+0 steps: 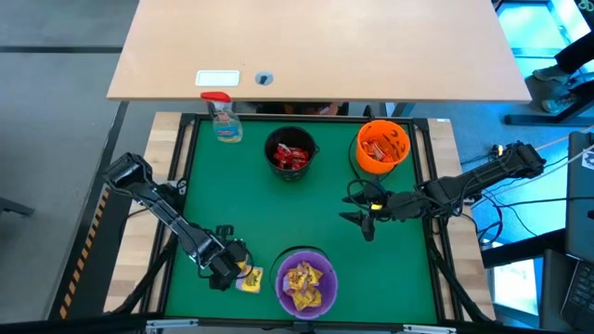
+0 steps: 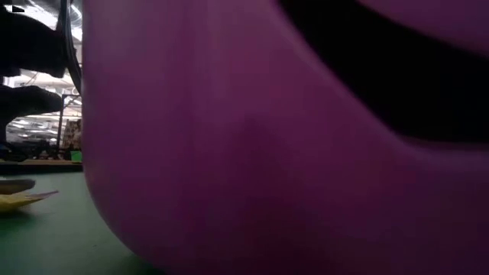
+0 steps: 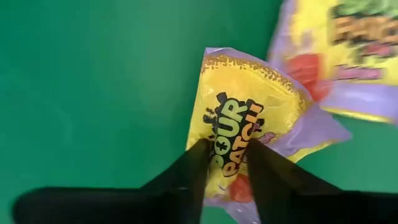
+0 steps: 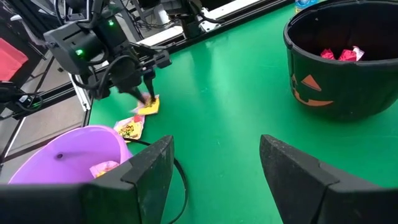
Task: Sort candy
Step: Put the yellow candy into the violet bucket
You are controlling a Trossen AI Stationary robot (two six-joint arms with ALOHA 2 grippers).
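Purple bowl [image 1: 307, 284] sits at the mat's six o'clock; at its nine o'clock, left gripper [image 3: 225, 163] pinches a yellow candy packet [image 3: 239, 118] on the green mat [image 1: 241, 199]. Right gripper [image 4: 214, 158] hovers spread at three o'clock.

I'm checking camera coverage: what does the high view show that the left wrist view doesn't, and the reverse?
Only the high view shows the three bowls: the black bowl with red candy, the orange bowl with orange candy, the purple bowl with yellow candy. It also shows the spray bottle and the right gripper, open over bare mat.
Only the left wrist view shows the printed lettering on the yellow packet and the fingers straddling it.
Both show the left gripper at that packet, a second yellow packet and the green mat.
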